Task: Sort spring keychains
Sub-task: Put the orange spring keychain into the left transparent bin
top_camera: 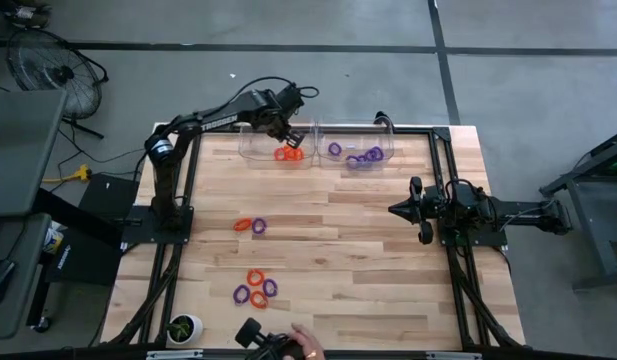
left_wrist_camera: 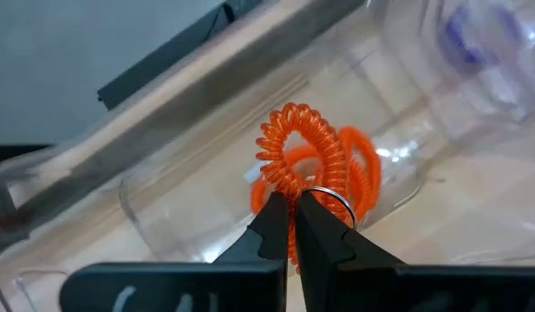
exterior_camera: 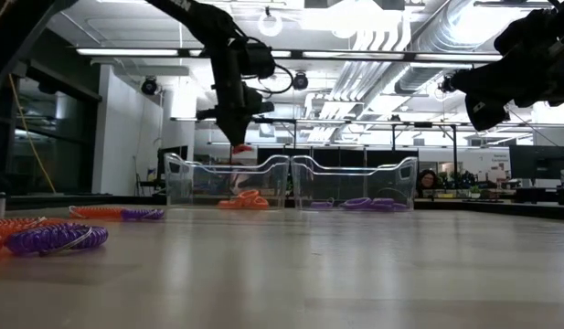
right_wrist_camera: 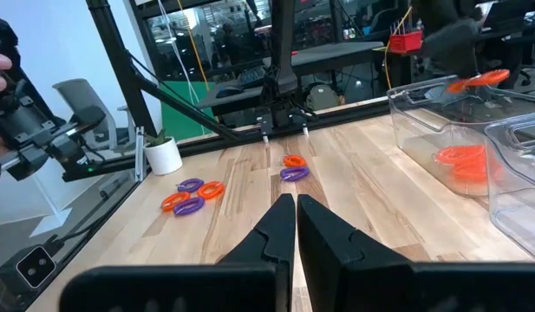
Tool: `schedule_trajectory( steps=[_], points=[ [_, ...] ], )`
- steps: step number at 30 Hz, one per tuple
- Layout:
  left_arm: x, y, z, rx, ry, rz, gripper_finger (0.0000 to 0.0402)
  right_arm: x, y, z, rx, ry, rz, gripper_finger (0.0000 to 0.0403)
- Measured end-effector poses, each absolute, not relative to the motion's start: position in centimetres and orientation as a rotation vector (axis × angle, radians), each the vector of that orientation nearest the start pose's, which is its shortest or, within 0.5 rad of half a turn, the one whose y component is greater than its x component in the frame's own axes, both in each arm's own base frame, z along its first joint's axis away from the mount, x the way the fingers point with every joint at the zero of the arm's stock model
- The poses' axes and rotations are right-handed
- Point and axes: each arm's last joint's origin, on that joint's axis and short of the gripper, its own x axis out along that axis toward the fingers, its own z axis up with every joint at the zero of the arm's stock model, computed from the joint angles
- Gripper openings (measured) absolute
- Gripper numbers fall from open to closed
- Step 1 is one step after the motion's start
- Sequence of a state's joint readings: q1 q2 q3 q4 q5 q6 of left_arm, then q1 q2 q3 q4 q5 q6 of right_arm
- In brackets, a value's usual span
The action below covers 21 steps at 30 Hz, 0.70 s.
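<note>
My left gripper [top_camera: 291, 137] hangs over the left clear bin [top_camera: 258, 150] at the table's far edge, shut on one orange spring keychain [left_wrist_camera: 297, 147]. More orange keychains [top_camera: 287, 154] lie on that bin's floor. Purple keychains [top_camera: 364, 155] lie in the right clear bin [top_camera: 383, 140]. On the table, an orange and a purple keychain [top_camera: 250, 226] lie side by side mid-left, and a mixed cluster [top_camera: 256, 288] lies nearer the near edge. My right gripper [right_wrist_camera: 295, 208] is shut and holds nothing, above the table's right side. My left gripper pinches the orange keychain's coil [left_wrist_camera: 289, 186] between its two fingertips, close to the metal ring [left_wrist_camera: 335, 201]. The fingers come from above, pointing down [exterior_camera: 239, 137]. The keychain [exterior_camera: 242, 148] is lifted clear, above the bin's rim.
A small white pot with a plant [top_camera: 184, 326] stands at the near left corner. A person's hand [top_camera: 306, 345] holds a dark device [top_camera: 256, 334] at the near edge. Bare wood lies between the bins and the loose keychains and across the table's middle and right.
</note>
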State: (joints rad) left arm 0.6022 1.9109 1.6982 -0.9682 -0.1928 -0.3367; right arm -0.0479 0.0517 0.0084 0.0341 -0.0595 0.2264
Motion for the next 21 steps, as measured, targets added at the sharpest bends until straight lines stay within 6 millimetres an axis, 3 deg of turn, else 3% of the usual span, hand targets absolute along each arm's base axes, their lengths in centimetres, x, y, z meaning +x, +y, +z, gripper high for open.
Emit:
schedule_trajectory(
  steps=[8,21],
  points=[
    [32.99,23.32,26.26,-0.520,1.088,0.880,0.0017,10.03,-0.31,16.56,0.227,0.011,0.011,0.0012],
    [32.92,23.25,26.19,-0.499,1.112,0.863,0.0107,10.04,-0.30,16.55,0.227,0.011,0.011,0.0012]
  ],
)
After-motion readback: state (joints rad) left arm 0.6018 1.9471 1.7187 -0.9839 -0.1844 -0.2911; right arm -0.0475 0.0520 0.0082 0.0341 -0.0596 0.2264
